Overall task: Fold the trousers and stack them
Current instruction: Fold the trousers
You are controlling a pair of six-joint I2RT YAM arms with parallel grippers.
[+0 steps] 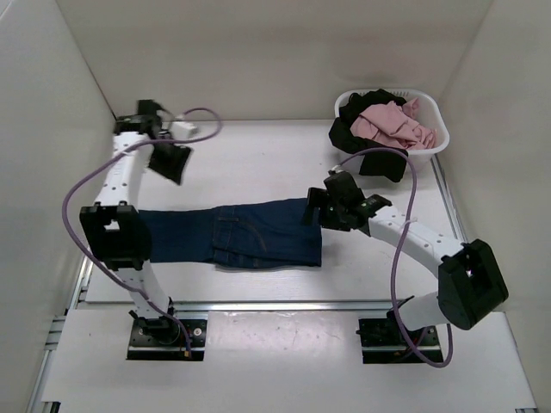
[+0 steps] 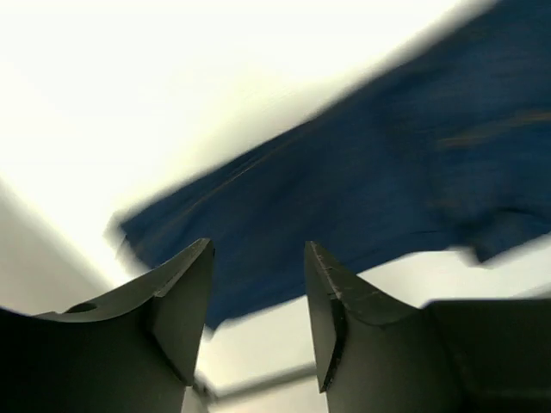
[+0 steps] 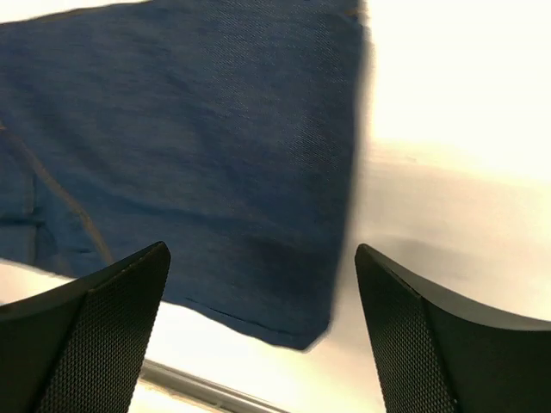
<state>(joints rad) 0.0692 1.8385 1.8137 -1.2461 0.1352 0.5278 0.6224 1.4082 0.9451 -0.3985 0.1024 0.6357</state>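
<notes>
The trousers (image 1: pixel 250 232) lie flat across the middle of the table as a long dark blue band, waist and pocket stitching near the centre. My right gripper (image 1: pixel 317 212) hovers at their right end. In the right wrist view its jaws (image 3: pixel 262 251) stand wide open above the right end of the trousers (image 3: pixel 189 129), with nothing between them. My left gripper (image 1: pixel 172 162) hangs raised at the back left, away from the cloth. In the blurred left wrist view, its jaws (image 2: pixel 258 249) are apart and empty, with the trousers (image 2: pixel 362 189) beyond them.
A white basket (image 1: pixel 437 138) stands at the back right corner, holding pink clothing (image 1: pixel 392 122) and black clothing (image 1: pixel 355 136) that spills over its front. White walls close in the table on three sides. A metal rail (image 1: pixel 284 303) runs along the near edge.
</notes>
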